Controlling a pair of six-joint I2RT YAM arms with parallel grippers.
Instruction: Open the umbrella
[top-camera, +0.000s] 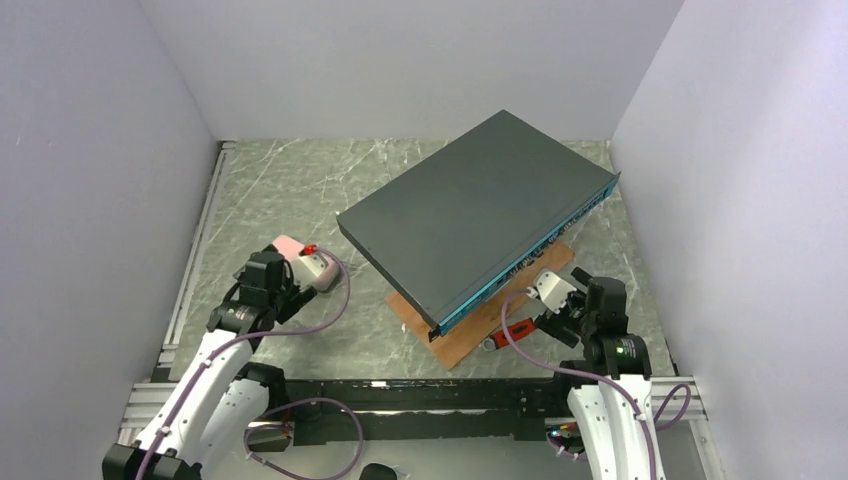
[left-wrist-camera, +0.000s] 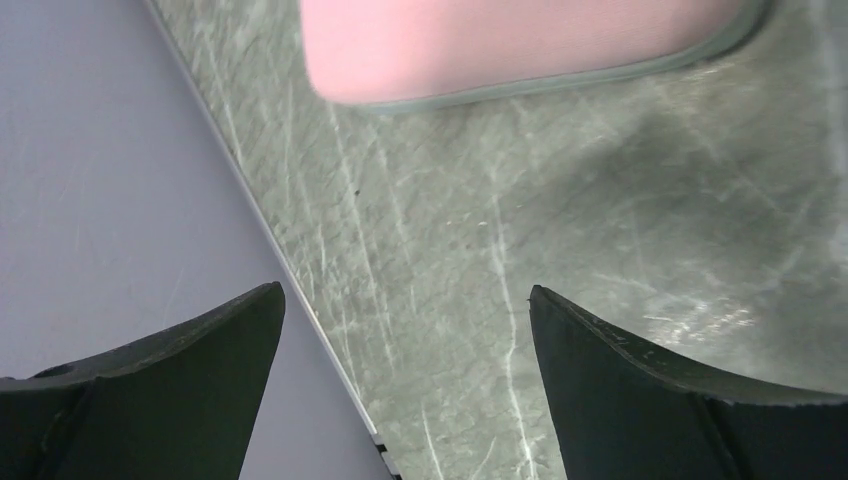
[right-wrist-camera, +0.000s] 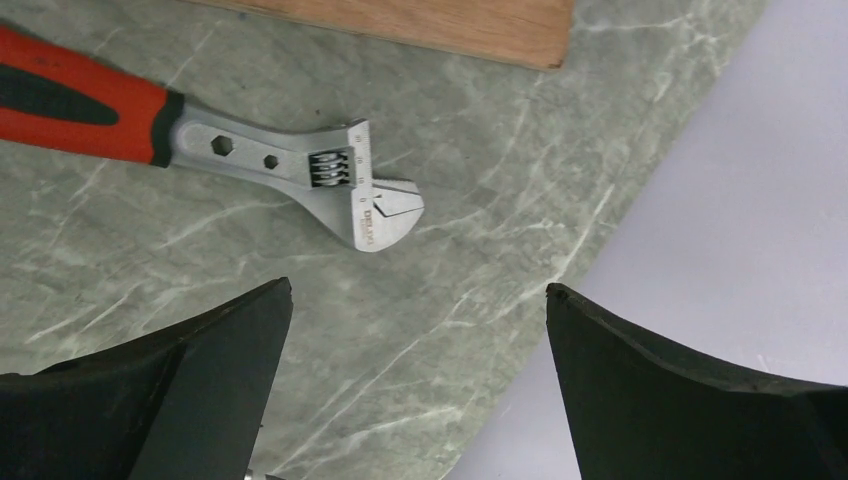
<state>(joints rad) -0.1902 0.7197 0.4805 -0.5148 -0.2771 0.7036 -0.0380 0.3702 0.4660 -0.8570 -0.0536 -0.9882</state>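
Observation:
A rounded pink case with a grey underside is lying on the marble table at the left, only partly visible beside my left wrist. In the left wrist view its pink side lies across the top, a short way ahead of my fingertips. My left gripper is open and empty, just short of it. My right gripper is open and empty at the right, far from the pink case.
A big dark grey flat case lies tilted on a wooden board mid-table. A red-handled adjustable wrench lies just ahead of my right fingers, by the board's edge. Grey walls stand close on both sides.

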